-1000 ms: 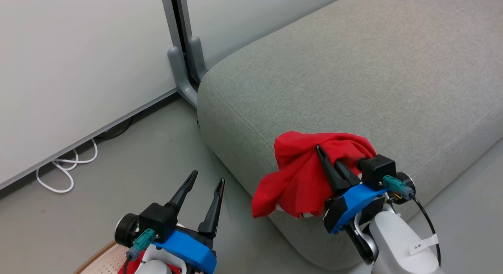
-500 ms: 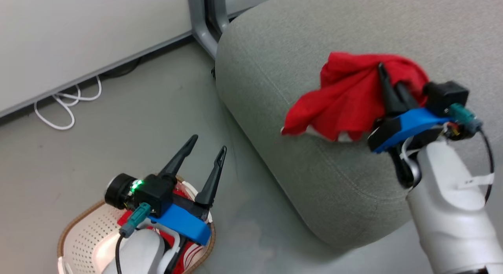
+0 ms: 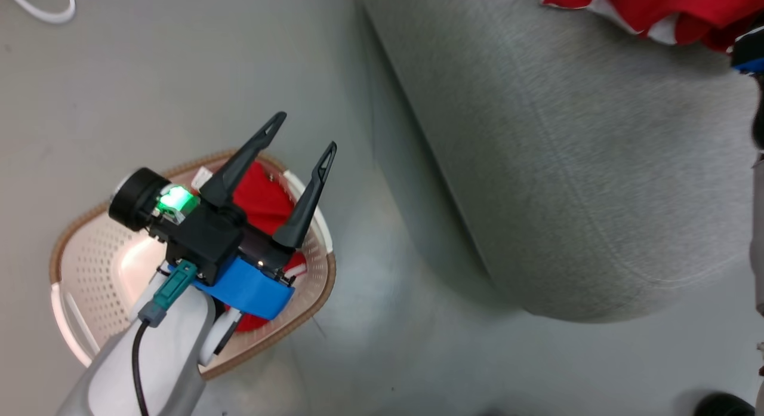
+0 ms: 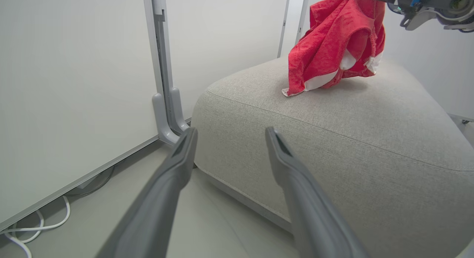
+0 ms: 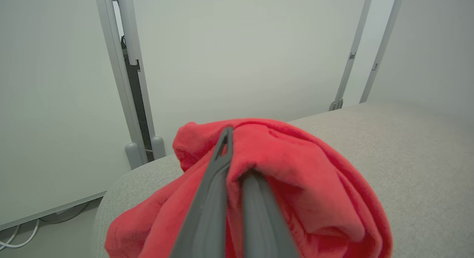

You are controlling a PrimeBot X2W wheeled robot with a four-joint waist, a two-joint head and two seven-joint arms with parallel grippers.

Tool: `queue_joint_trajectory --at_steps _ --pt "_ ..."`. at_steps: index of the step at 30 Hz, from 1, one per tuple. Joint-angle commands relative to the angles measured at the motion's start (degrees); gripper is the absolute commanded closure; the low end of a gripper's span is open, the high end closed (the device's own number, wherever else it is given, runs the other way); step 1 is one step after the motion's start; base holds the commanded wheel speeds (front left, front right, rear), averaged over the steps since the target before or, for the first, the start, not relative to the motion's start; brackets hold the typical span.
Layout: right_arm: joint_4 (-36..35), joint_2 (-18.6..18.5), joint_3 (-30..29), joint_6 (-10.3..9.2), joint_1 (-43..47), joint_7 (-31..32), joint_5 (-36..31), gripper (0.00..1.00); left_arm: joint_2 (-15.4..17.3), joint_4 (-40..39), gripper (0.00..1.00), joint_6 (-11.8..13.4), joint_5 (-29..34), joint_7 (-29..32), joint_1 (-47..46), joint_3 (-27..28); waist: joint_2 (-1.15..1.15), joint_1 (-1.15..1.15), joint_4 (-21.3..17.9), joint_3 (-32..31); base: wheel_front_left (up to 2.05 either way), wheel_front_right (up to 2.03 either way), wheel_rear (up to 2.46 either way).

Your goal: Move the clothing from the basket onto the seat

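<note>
Your right jaws are clenched on a red garment (image 5: 296,169). The cloth bunches over and around both fingers (image 5: 211,198), which lie pressed together with no gap, and it hangs below them on either side. From the left wrist view that garment hangs from the right jaws over the seat (image 4: 333,139), and its lowest white-trimmed corner reaches down to the grey top.

Your left jaws are released, spread wide with nothing between them. In the head view they hang over the basket (image 3: 77,267), which stands on the floor (image 3: 149,76) just beside the seat. A second red garment (image 3: 262,189) lies in the basket directly beneath them, partly hidden by the left wrist. Ahead of the left jaws' tips is the seat's rounded corner. To their left a white cable (image 4: 37,228) lies along the foot of the wall panel (image 4: 74,84).
</note>
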Motion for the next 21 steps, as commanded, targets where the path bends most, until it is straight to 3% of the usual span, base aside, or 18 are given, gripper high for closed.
queue_joint_trajectory --at_steps 1,10,21 --pt "0.5 -0.7 -1.3 0.01 -1.5 -0.3 -0.4 1.00 0.9 -1.0 0.00 -0.1 0.5 -0.2 -1.4 0.0 0.00 -0.02 2.4 6.3 0.00 0.00 0.00" --pt "3.2 -1.8 -6.1 0.01 -2.0 -0.3 -2.8 1.00 2.2 -3.4 0.00 0.1 1.0 -0.2 -2.3 1.0 0.00 -0.02 3.2 10.3 0.00 0.00 0.00" --pt "6.2 -0.7 -7.7 0.01 -0.6 -0.3 -5.7 1.00 1.7 -2.6 0.00 0.1 0.9 -0.2 -1.4 1.1 0.00 -0.02 3.0 8.8 0.00 0.00 0.00"
